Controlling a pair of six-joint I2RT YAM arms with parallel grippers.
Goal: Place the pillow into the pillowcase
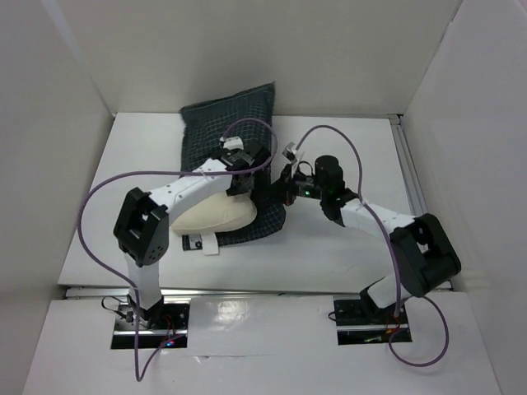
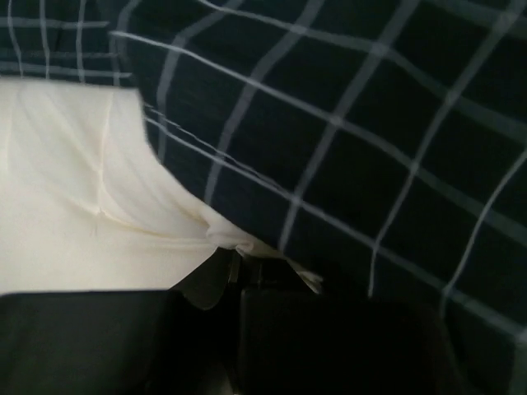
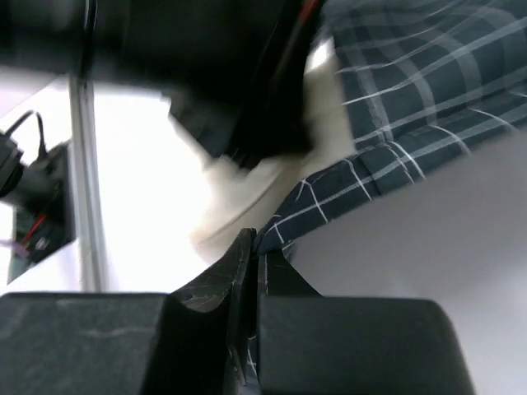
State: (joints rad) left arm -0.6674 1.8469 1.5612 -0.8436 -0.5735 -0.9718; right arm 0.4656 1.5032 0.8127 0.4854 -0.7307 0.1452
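The pillowcase [image 1: 226, 123] lies flat on the white worktop [image 1: 329, 247], its long axis running from the far wall toward the arms and leaning a little right at the near end; the pillow [image 1: 216, 216] lies across that near end, its long axis roughly left to right, bare on top of the check cloth. The left hand [image 1: 245, 174] reaches over the pillow; in its wrist view the fingers stand together at [image 2: 235, 276] on a drawn-up fold of the cream fabric, the check cloth [image 2: 370, 148] draped just above. The right hand [image 1: 284, 188] sits at the pillowcase's right near edge; its fingers are pressed together [image 3: 249, 255] on the hem of the check cloth [image 3: 412, 90]. Bare worktop spreads to the right and near side; a metal rail [image 1: 409, 177] bounds the right edge; plain white walls [image 1: 329, 49] close three sides.
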